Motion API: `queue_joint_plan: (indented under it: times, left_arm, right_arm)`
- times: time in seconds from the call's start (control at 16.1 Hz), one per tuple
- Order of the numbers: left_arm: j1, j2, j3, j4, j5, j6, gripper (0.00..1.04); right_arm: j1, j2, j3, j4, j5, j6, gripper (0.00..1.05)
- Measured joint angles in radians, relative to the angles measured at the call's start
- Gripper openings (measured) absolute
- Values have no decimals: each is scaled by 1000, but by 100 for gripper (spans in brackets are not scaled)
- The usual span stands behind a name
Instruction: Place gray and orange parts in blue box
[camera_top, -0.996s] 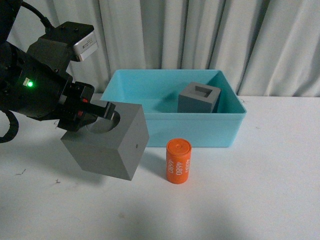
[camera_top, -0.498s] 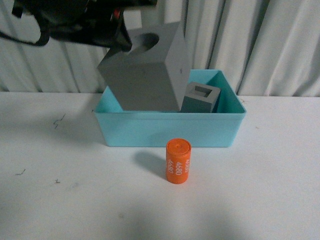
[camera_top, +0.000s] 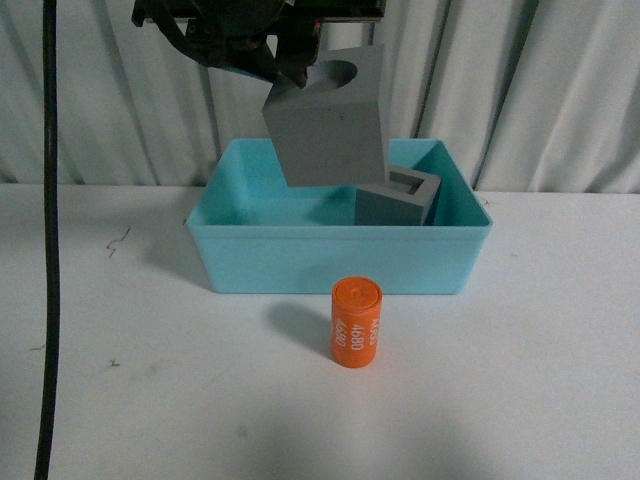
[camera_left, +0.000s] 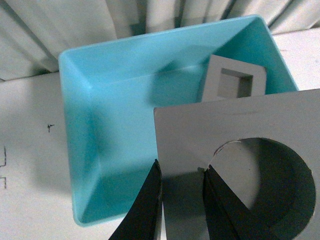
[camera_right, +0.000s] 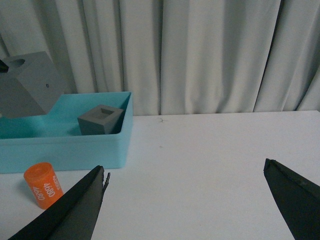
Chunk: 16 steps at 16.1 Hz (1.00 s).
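Front view, upper centre: the matte gray cube with a round recess (camera_top: 330, 130) hangs tilted over the light blue plastic box (camera_top: 300, 262); released so, it could strike the gray square-recessed cube (camera_top: 400, 200) inside. The left gripper (camera_left: 182, 172) pinches its recess wall, jaws narrow. The right gripper (camera_right: 185, 200) gapes wide, empty. The orange "4680" cylinder (camera_top: 356, 323) stands lower centre, outside.

Cylinder (camera_top: 357, 323) before box (camera_top: 330, 262), cube (camera_top: 385, 208) inside
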Motion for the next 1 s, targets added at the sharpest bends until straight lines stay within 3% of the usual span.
queue_joint_plan:
  times: [0.62,1.0]
  left_arm:
    - [45,338,404,-84,-82,41,17]
    - [58,410,457,-86,-94,54,17]
  right_arm:
    - [0,0,0,0,0,0,98]
    - [0,0,0,0,0,0,98]
